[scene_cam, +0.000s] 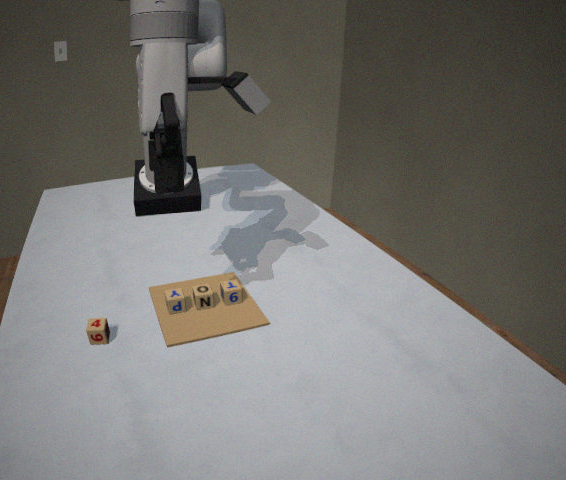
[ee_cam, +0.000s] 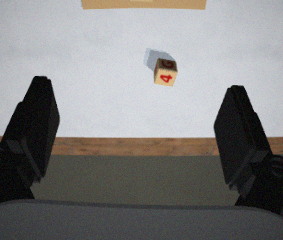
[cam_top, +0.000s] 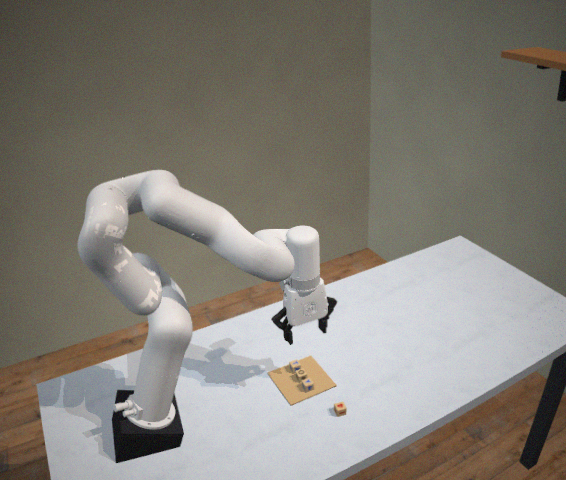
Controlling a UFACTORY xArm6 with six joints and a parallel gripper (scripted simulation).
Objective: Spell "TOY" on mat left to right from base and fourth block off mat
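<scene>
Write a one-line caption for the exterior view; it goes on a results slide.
Three blocks in a row on the mat, the fourth block off it, jaws open and raised.

We see a mat [scene_cam: 211, 325] of flat, matt tan stuff, like card or thin board, with no sheen. The four blocks look like pale unvarnished wood: the T block [scene_cam: 232, 291], O block [scene_cam: 204, 295], Y block [scene_cam: 174, 300] and the spare block [scene_cam: 97, 331], each with printed letters or numerals in blue, black or red. The table [scene_cam: 324, 361] has a smooth, matt, faintly mottled pale top. The arm [cam_top: 211, 222] wears smooth white plastic-looking shells with a soft sheen. Its gripper [cam_top: 305, 324] has matt black fingers. The floor [cam_top: 479, 439] is grainy brown wood planking.
</scene>
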